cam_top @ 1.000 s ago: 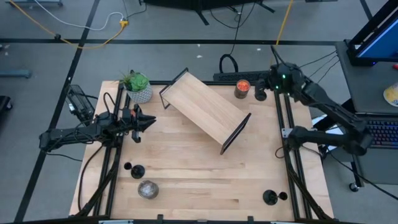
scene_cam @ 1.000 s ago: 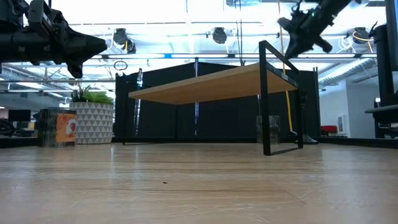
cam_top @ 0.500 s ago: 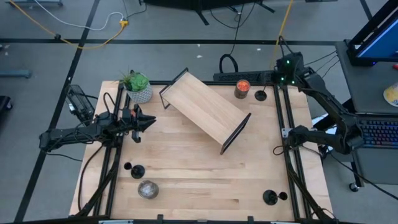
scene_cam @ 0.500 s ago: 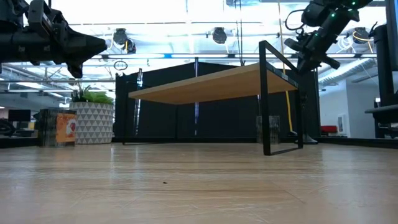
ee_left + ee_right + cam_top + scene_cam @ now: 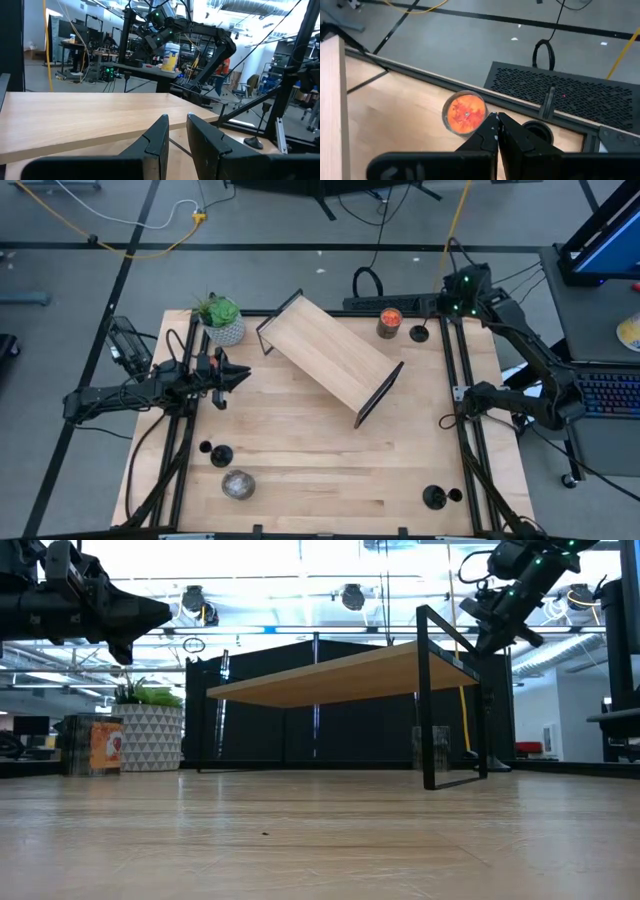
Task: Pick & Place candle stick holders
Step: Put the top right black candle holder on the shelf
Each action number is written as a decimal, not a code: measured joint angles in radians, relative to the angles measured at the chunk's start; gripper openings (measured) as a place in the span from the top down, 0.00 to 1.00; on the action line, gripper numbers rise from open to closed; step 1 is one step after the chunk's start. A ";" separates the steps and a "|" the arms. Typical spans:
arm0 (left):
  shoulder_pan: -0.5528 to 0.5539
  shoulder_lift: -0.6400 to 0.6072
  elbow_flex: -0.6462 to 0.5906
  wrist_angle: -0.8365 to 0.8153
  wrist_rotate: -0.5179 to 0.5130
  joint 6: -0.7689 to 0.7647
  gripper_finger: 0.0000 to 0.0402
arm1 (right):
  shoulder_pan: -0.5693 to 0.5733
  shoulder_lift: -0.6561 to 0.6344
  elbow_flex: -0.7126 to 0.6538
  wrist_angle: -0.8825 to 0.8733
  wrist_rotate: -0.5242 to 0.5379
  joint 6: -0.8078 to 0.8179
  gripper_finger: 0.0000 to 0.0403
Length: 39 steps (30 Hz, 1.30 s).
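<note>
Beside table edge, orange-filled jar neighbours black candle stick holder.

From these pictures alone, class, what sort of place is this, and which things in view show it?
Probably a robotics lab or workshop. Two dark robot arms work over a light wooden table on a metal frame; beyond it stand black equipment racks, loose cables and exposed ceiling lights.

The high view looked straight down on the whole table. The low view sat at table-top height, facing level across it to the shelf, which the high view also showed. The left wrist view looked close across the shelf; the right wrist view looked down on the jar.
</note>
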 joint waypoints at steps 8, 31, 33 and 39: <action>0.000 0.000 0.000 0.000 0.000 0.000 0.82 | -0.010 0.011 0.018 -0.032 -0.006 -0.008 0.92; 0.000 0.000 0.000 -0.001 0.001 -0.002 0.82 | 0.001 0.275 0.343 -0.448 0.081 -0.010 0.77; 0.000 0.000 0.000 -0.001 0.001 -0.002 0.82 | 0.001 0.275 0.343 -0.449 0.081 -0.009 0.72; 0.000 0.000 0.000 -0.001 0.002 -0.002 0.82 | 0.001 0.275 0.343 -0.437 0.087 0.017 0.60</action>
